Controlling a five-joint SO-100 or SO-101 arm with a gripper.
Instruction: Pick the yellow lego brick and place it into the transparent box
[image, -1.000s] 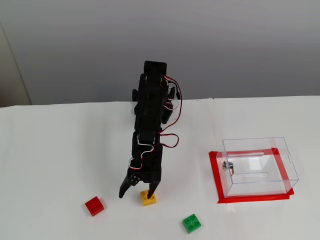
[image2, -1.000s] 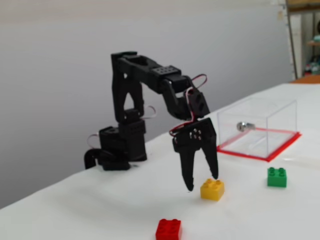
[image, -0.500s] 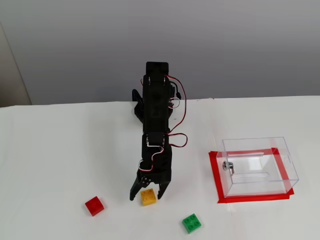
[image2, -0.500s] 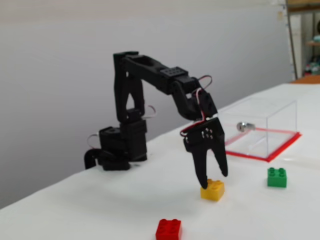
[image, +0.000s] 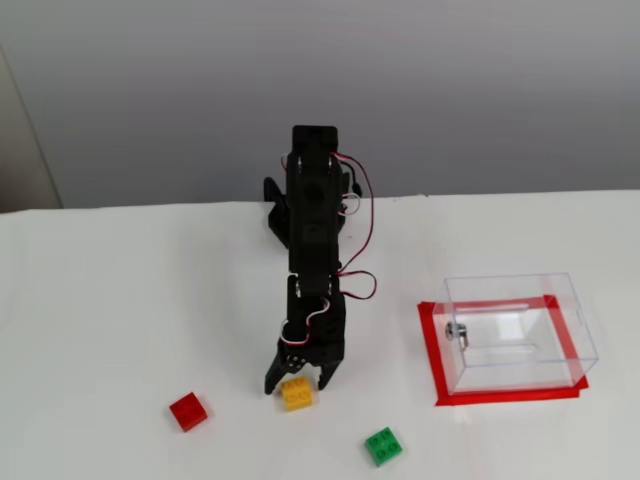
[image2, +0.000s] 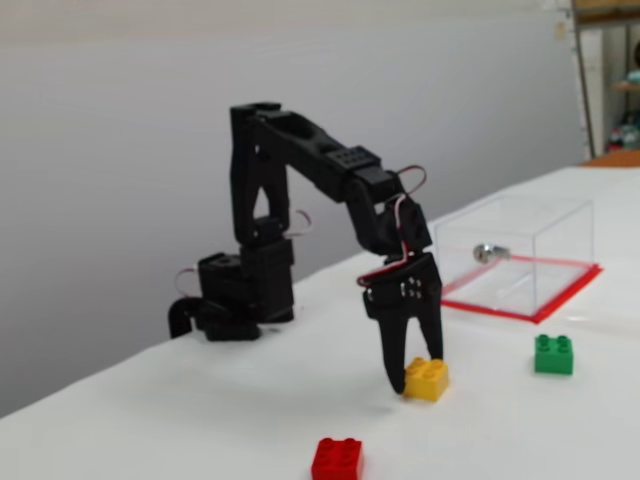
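Observation:
The yellow lego brick (image: 297, 393) sits on the white table, also seen in the other fixed view (image2: 426, 380). My black gripper (image: 298, 383) points down over it with its jaws open, one finger on each side of the brick; it shows in the other fixed view too (image2: 414, 370). The fingertips are at table level and I see no firm clamp on the brick. The transparent box (image: 520, 330) stands empty to the right on a red tape frame, also in the other fixed view (image2: 515, 250).
A red brick (image: 188, 411) lies left of the gripper and a green brick (image: 383, 446) lies front right; both show in the other fixed view, red (image2: 337, 459) and green (image2: 553, 354). The arm base (image2: 235, 295) stands at the table's back.

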